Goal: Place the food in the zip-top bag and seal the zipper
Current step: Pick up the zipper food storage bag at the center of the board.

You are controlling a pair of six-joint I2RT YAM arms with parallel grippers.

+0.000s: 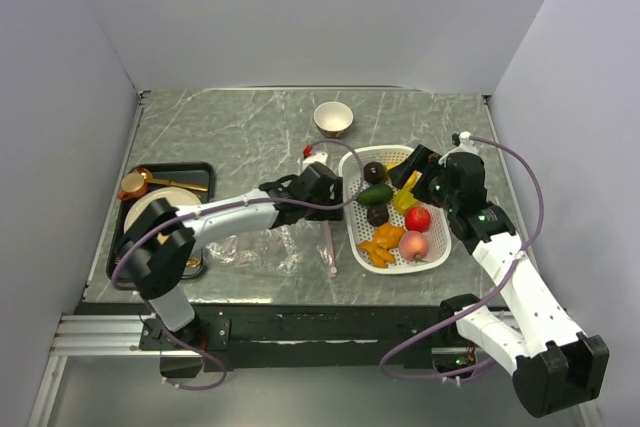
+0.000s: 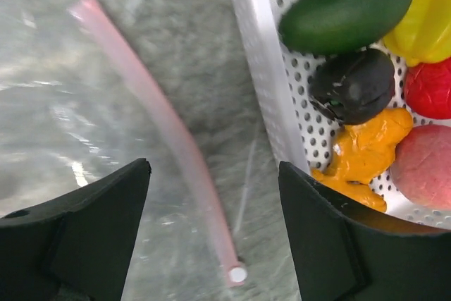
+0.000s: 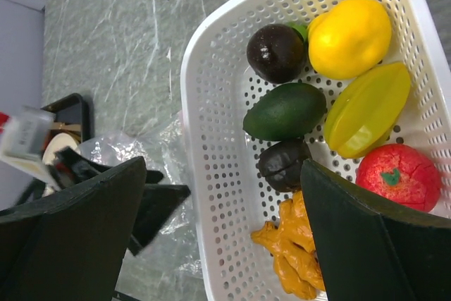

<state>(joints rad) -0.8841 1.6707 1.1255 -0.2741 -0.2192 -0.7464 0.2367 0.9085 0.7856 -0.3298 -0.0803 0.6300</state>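
The food lies in a white perforated basket (image 1: 349, 202): a green piece (image 3: 285, 111), two dark brown ones (image 3: 276, 52), a yellow lemon (image 3: 350, 38), a yellow star fruit (image 3: 366, 109), a red tomato (image 3: 398, 176), orange ginger (image 3: 296, 252) and a pink peach (image 2: 426, 167). The clear zip-top bag (image 1: 285, 242) lies flat left of the basket. Its pink zipper (image 2: 162, 118) runs along the basket's side. My left gripper (image 2: 213, 167) hangs open just above the zipper, one finger on each side. My right gripper (image 3: 222, 167) is open above the basket's right side.
A gold-rimmed cup (image 1: 333, 118) stands behind the basket. A black tray (image 1: 200, 169) with gold dishes sits at the far left. A small red and white part of my left arm shows near the bag's far end. Grey walls close in three sides of the table.
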